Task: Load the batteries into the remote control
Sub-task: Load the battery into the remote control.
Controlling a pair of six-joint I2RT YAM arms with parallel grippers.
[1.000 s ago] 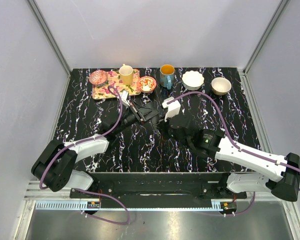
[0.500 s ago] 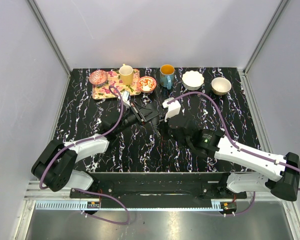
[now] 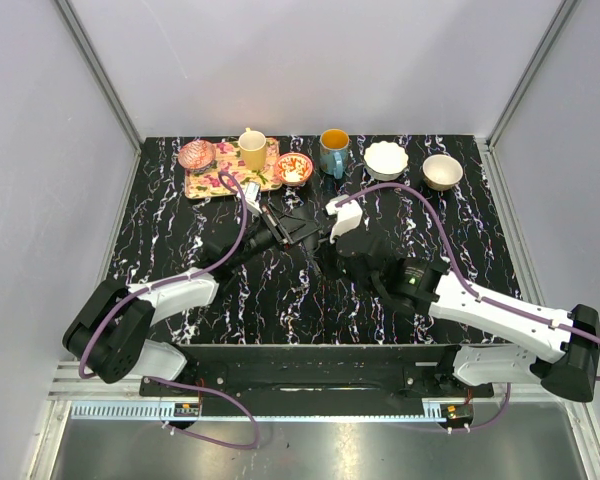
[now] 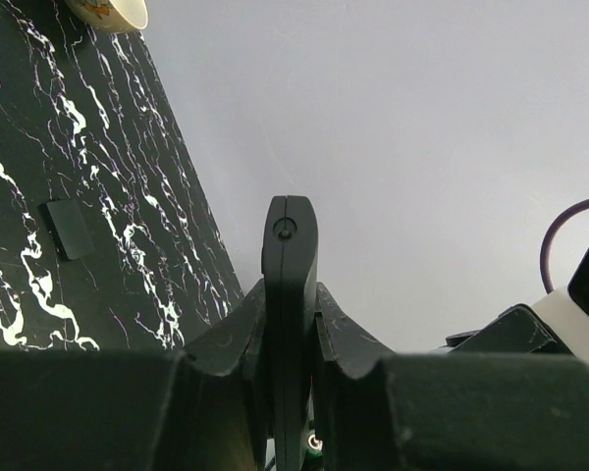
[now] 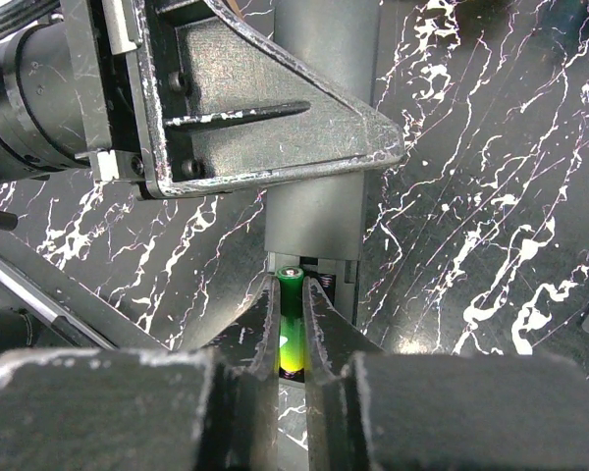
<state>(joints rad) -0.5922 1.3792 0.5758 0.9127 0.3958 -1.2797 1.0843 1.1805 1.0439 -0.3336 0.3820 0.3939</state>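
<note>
The right gripper [image 5: 292, 292] pinches a green battery [image 5: 291, 334] between its fingers, the battery's metal tip at the open slot of the remote control [image 5: 319, 211]. Any print on the green wrap is too blurred to read. The left gripper [image 4: 290, 312] is pressed tight on the remote control, which shows edge-on in its own wrist view. Both wrist views show a small black rectangular piece [image 4: 67, 229] lying flat on the surface [image 4: 20, 147]. From the top view the battery cannot be made out.

Both arms reach toward mid-table, wrists nearly meeting. Left gripper [image 4: 291, 306] clamped on remote control [image 4: 290, 235]; right gripper [image 5: 291, 290] pinching battery [image 5: 291, 339].
</note>
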